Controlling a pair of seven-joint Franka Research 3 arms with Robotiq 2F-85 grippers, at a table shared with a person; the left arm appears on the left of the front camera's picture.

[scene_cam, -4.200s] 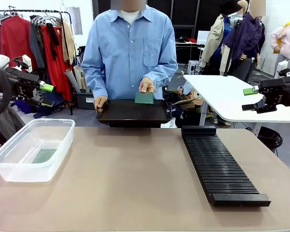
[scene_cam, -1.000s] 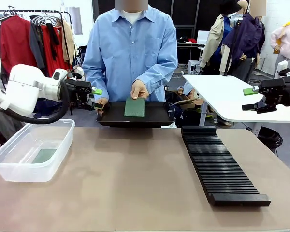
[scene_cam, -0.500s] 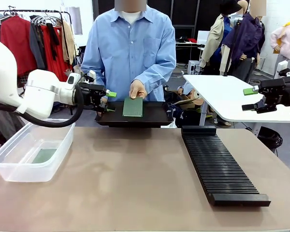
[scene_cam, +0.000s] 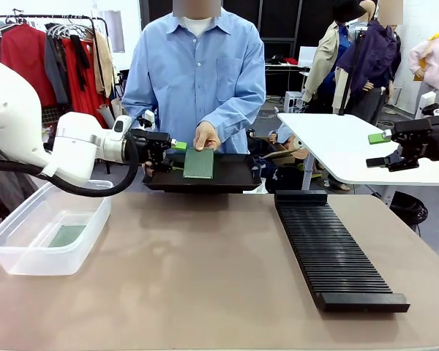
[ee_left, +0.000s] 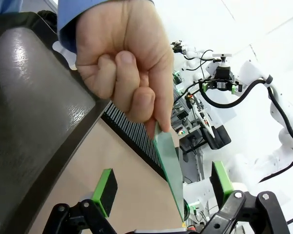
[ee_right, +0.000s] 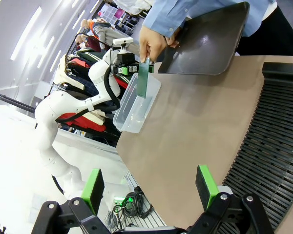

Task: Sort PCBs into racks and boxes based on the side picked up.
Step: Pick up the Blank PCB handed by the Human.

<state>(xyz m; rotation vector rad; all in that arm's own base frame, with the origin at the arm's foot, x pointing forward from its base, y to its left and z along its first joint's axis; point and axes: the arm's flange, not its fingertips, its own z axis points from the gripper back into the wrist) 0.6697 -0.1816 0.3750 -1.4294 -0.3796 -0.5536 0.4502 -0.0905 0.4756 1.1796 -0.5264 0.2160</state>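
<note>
PCBs: two. One [scene_cam: 198, 163] stands above the tray [scene_cam: 234, 178] in the person's hand [scene_cam: 205, 135], its edge between the left gripper's [scene_cam: 174, 155] open jaws. The other [scene_cam: 66, 235] lies in the single box [scene_cam: 14, 257], left of the tray. One rack [scene_cam: 329, 248] lies to the tray's right, with bare tabletop [scene_cam: 205, 270] between. The right gripper [scene_cam: 380, 150] hangs open beyond.

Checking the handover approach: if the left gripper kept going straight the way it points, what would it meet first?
Most likely the PCB that the person's hand holds on edge over the black tray; in the wrist view it lines up with the middle of the open left gripper. Depth is unclear.
</note>
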